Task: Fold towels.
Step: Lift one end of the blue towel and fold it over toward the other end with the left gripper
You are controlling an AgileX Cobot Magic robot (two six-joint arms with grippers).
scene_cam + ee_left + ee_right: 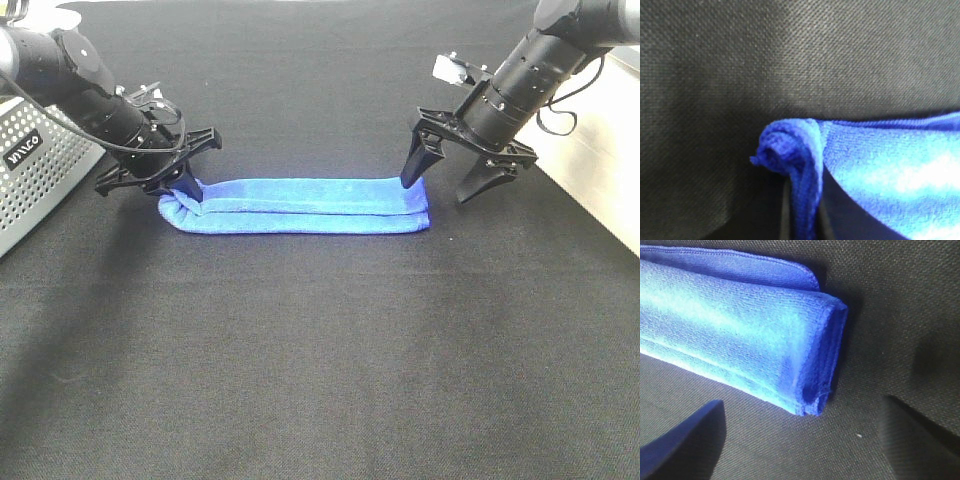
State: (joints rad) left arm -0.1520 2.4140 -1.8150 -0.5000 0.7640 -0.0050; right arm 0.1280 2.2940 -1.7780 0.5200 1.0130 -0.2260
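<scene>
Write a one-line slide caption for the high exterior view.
Left gripper pinches one end of the folded royal-blue microfibre towel on black cloth; right gripper open at the other end.

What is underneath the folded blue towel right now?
Only the black tabletop cloth shows around the blue towel, which rests on it. The patch beneath and between its folded layers is covered.

I see the blue towel (300,205) folded into a long strip on the black surface (320,380). The left gripper (188,193) pinches its left end; the right gripper (436,192) stands with jaws apart at the right end.
</scene>
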